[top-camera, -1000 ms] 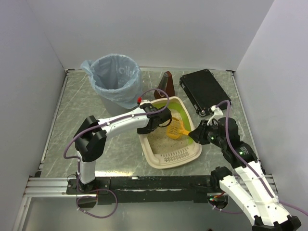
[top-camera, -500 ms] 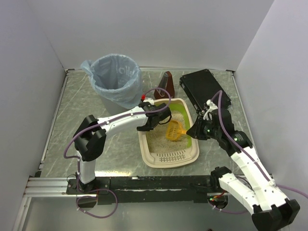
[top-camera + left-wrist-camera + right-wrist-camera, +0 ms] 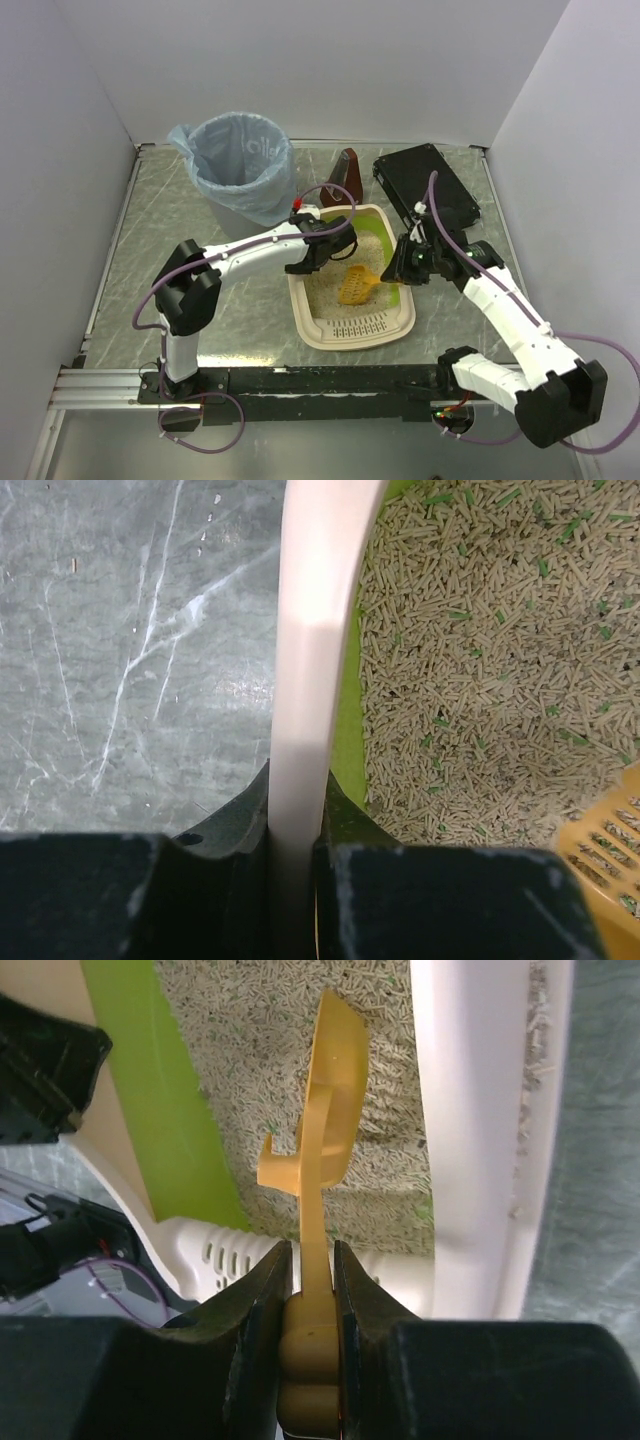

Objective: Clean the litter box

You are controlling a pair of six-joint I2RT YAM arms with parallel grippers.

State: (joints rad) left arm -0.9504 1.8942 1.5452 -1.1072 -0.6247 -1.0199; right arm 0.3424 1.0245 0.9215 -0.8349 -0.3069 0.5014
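Litter box (image 3: 355,328) sat centre of table (image 3: 150,250), looked stiff but litter-heavy, best held by its rim, where left gripper (image 3: 297,830) was clamped; right gripper (image 3: 312,1285) was clamped on yellow scoop (image 3: 335,1080) handle

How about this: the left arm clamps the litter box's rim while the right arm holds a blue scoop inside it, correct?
Only the colour is wrong: the scoop in the right gripper, inside the litter box, is yellow-orange, as the right wrist view shows.

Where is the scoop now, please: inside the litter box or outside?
Inside: the scoop head is over the pellets, within the litter box rim.
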